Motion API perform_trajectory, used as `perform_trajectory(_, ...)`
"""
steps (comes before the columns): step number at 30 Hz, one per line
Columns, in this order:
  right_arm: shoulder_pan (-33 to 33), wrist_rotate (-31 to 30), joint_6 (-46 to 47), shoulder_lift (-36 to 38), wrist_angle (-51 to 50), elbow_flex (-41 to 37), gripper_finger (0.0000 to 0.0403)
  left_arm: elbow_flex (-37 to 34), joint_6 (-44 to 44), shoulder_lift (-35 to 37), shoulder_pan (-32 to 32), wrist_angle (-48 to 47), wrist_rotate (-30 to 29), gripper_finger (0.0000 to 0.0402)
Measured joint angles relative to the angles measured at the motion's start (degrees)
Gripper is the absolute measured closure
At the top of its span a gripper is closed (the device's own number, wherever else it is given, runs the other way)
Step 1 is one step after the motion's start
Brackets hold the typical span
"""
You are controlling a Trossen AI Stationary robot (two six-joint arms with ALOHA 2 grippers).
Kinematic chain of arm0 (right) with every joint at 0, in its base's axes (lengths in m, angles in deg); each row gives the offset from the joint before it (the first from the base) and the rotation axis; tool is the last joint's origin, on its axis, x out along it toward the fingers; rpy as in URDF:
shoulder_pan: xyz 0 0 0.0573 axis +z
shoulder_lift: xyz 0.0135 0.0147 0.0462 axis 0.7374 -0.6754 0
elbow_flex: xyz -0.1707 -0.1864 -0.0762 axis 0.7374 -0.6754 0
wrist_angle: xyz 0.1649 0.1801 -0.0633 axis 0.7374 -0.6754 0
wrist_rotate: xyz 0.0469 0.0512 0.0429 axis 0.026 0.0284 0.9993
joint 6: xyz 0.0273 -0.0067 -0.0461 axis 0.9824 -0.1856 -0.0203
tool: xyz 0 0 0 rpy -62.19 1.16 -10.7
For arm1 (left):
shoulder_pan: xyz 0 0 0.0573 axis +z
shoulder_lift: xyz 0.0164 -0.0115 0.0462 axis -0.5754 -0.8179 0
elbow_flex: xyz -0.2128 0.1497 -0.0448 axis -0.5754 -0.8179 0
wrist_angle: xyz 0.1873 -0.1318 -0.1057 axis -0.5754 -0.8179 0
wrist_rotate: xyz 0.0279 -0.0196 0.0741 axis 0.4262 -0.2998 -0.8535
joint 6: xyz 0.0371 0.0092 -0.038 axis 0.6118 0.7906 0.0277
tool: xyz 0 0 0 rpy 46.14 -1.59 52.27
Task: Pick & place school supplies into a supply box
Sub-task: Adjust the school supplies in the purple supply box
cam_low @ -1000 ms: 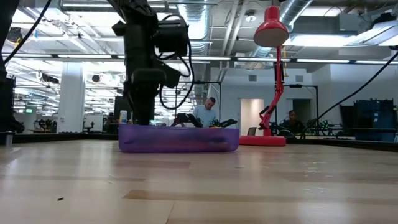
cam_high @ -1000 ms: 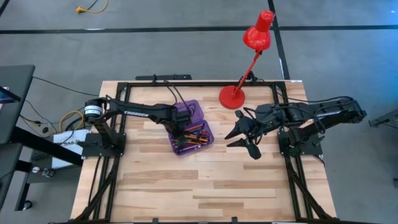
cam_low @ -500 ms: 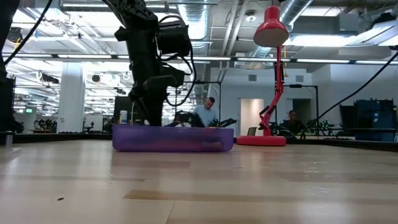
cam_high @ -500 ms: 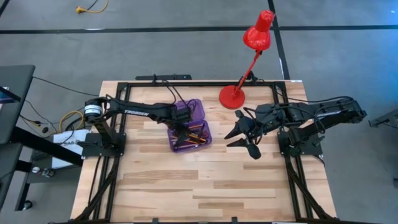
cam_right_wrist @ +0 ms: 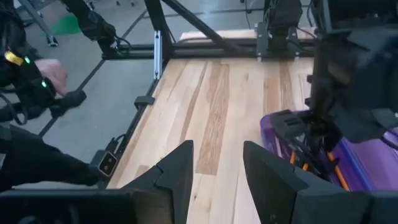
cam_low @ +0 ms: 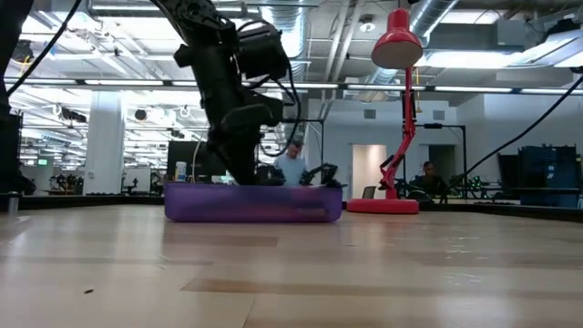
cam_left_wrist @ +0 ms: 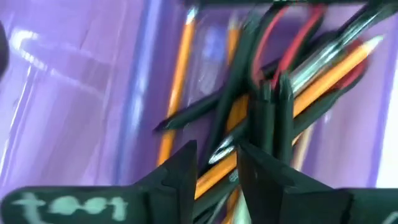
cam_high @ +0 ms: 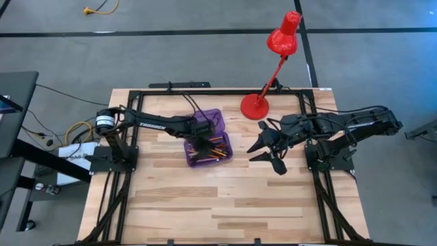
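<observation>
High view looks straight down on your whole desk (cam_high: 225,205) with both arms; low view sits at desk-top height, looking level across the boards to the purple supply box (cam_low: 253,202), the red lamp (cam_low: 401,109) and the room behind. Left wrist view is jammed right up against the pencils (cam_left_wrist: 177,93) inside that box, past its own fingers (cam_left_wrist: 180,168). Right wrist view looks from farther off across the desk to the same box (cam_right_wrist: 348,155), so you get it in all four.

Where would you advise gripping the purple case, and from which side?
Probably the purple case by its short end wall nearest the right gripper, from above, fingers straddling it: that rim is thin, upright, bare, while the left gripper crowds the other end.
</observation>
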Motion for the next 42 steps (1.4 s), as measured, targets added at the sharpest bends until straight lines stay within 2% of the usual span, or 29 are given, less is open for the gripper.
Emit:
perform_trajectory(5,0.0,-0.83,0.42,-0.03,-2.54,-0.03,0.0269,0.44,0.45,1.84,-0.1,-0.6,0.7,0.0302)
perform_trajectory(9,0.4,-6.69,1.89,-2.0,-3.82,-0.09,0.0269,1.71,1.03,4.8,-0.07,-2.88,0.0,0.0302)
perform_trajectory(14,0.35,-9.0,2.47,-7.41,-2.23,0.0,0.0269,2.06,1.72,9.98,0.28,-8.08,-6.86,0.0302)
perform_trajectory(19,-0.05,-9.97,2.67,-14.94,1.19,0.0,0.0269,2.08,3.21,13.29,1.84,-20.81,-14.9,0.0302)
perform_trajectory(22,-1.33,-15.96,5.76,-19.77,-0.22,0.0,0.0269,1.99,4.01,13.39,3.55,-27.33,-17.1,0.0302)
perform_trajectory(25,-3.76,-20.97,11.75,-23.35,-3.6,0.0,0.0269,1.32,5.93,14.16,4.94,-27.9,-15.43,0.0302)
perform_trajectory(29,-7.29,-20.74,17.04,-27.47,-5.19,-0.09,0.0269,-0.77,7.15,17.53,5.51,-23.25,-8.33,0.0302)
perform_trajectory(33,-8.78,-15.42,18.64,-30.34,-0.95,0.12,0.0268,-1.81,6.26,21.76,3.43,-19.32,-5.84,0.0302)
perform_trajectory(38,-8.95,-13.51,19.26,-31.68,-0.12,0.72,0.027,-4.05,4.07,28.41,-0.75,-18.54,-10.22,0.0302)
perform_trajectory(42,-9.52,-13.76,19.42,-29.93,-1.0,0.74,0.0269,-8.47,1.29,33.72,-2.8,-18.03,-15.24,0.0302)
